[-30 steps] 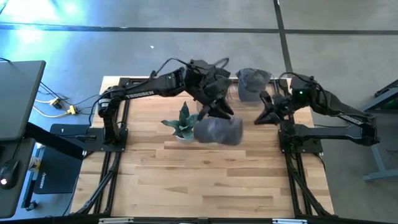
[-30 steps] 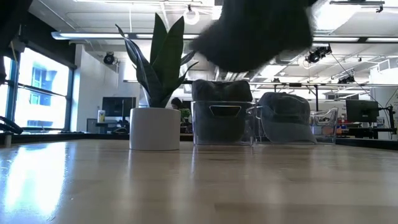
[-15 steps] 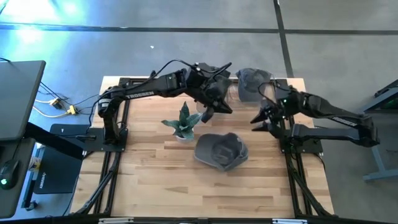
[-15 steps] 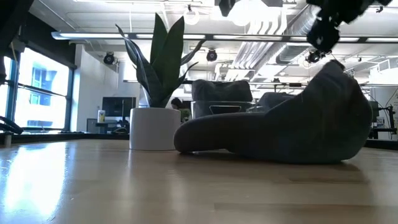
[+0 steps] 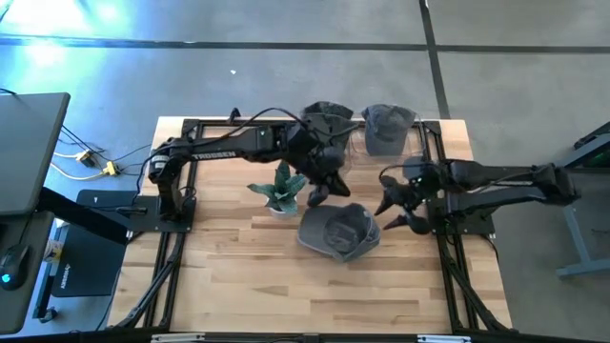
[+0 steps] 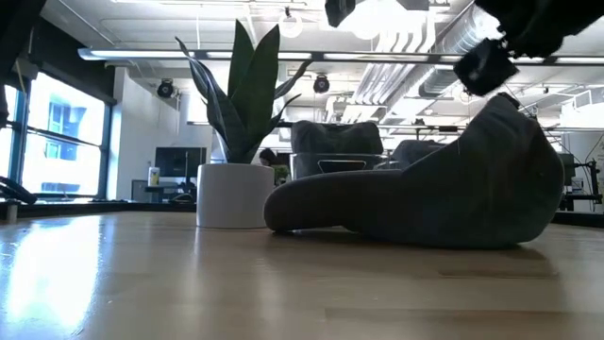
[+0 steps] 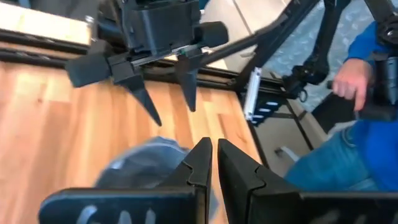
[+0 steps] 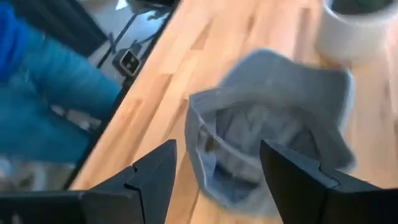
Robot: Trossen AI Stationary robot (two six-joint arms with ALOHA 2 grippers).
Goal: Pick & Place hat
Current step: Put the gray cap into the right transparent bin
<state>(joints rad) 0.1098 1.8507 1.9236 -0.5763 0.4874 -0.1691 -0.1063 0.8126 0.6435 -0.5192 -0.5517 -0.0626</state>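
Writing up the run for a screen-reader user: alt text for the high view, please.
A soft grey cap lies opening-up on the light wooden table, with the right gripper open beside it and the left gripper shut just above its far edge. A small potted green plant stands left of the cap; two more grey caps sit in clear bins at the table's far edge.

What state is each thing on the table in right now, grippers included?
Hat: lying on the table upside down, opening up, held by neither gripper.
Left gripper: shut, empty, above the table beside the plant.
Right gripper: open, empty, next to the hat.
Plant: upright in its white pot.
Clear bins: at the far edge, each holding a grey hat.
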